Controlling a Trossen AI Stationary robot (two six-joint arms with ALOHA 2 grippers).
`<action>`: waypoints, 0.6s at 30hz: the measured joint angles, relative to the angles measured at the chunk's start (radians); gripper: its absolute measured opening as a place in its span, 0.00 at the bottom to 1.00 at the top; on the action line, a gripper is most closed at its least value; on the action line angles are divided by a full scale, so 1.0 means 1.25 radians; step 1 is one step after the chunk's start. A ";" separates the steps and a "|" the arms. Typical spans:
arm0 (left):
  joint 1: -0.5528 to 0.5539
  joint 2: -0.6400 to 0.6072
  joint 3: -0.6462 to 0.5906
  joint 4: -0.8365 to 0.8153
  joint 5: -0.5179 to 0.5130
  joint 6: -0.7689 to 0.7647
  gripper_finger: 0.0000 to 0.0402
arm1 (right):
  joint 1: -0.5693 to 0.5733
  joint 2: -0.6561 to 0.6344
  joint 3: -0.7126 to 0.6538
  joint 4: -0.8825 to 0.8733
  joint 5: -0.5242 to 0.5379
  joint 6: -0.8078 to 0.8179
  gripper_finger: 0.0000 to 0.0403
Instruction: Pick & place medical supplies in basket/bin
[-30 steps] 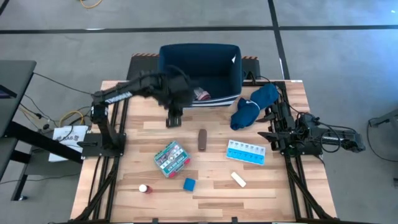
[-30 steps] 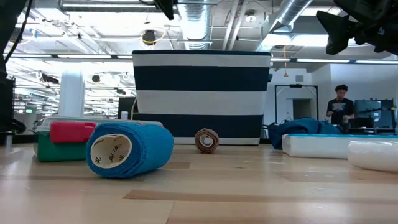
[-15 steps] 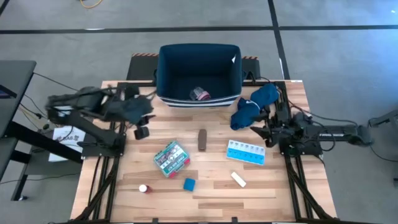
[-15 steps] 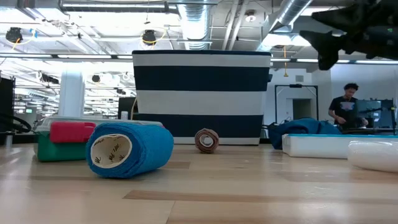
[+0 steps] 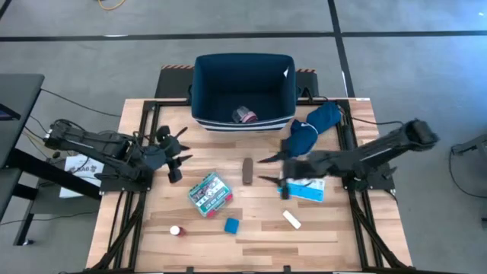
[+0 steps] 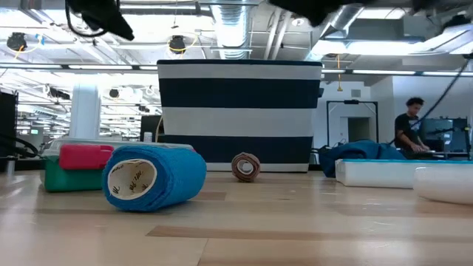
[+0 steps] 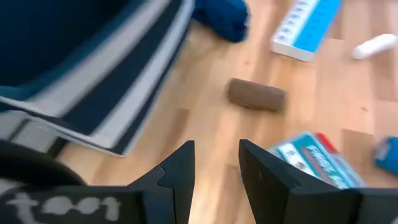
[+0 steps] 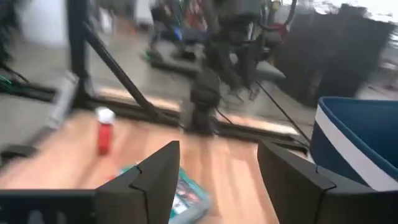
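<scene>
The navy bin (image 5: 243, 90) stands at the table's far middle with the pink roll (image 5: 245, 116) lying on its floor. On the wood lie the brown bar (image 5: 247, 171), green-white-red box (image 5: 210, 192), blue cube (image 5: 231, 225), tiny red-white bottle (image 5: 176, 230), cream block (image 5: 292, 220) and light blue pill organizer (image 5: 308, 190). My left gripper (image 5: 173, 150) hangs open and empty by the table's left edge. My right gripper (image 5: 269, 170) is open and empty above the wood, just right of the brown bar, its arm crossing over the organizer.
A soft blue cloth (image 5: 310, 128) lies heaped right of the bin, at the far right. Bare wood shows between the bin and the brown bar and along the near edge. A person (image 6: 408, 125) sits in the room beyond the table.
My left gripper has drawn back from the bin's near left corner toward the table's left edge and sunk lower. My right gripper has swung out from the table's right edge toward the middle, ending beside the brown bar. No item has moved.
</scene>
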 joint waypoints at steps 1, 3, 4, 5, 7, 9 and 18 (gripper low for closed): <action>-0.003 -0.007 -0.015 0.008 0.010 0.001 0.28 | 0.001 0.036 0.045 -0.038 0.041 0.004 0.51; -0.008 -0.011 -0.032 0.003 0.015 0.001 0.28 | 0.000 0.096 0.133 -0.120 0.118 0.028 0.49; -0.009 -0.010 -0.038 0.006 0.013 0.000 0.28 | -0.001 0.115 0.170 -0.178 0.149 0.039 0.48; -0.011 -0.010 -0.043 0.006 0.013 -0.003 0.28 | -0.004 0.130 0.205 -0.240 0.172 0.059 0.47; -0.016 -0.010 -0.052 0.005 0.013 -0.007 0.28 | -0.013 0.153 0.281 -0.380 0.178 0.118 0.46; -0.024 -0.010 -0.058 0.008 0.012 -0.010 0.28 | -0.016 0.160 0.354 -0.560 0.163 0.206 0.45; -0.049 -0.010 -0.066 0.054 -0.013 -0.009 0.28 | 0.036 0.166 0.475 -0.957 -0.031 0.638 0.49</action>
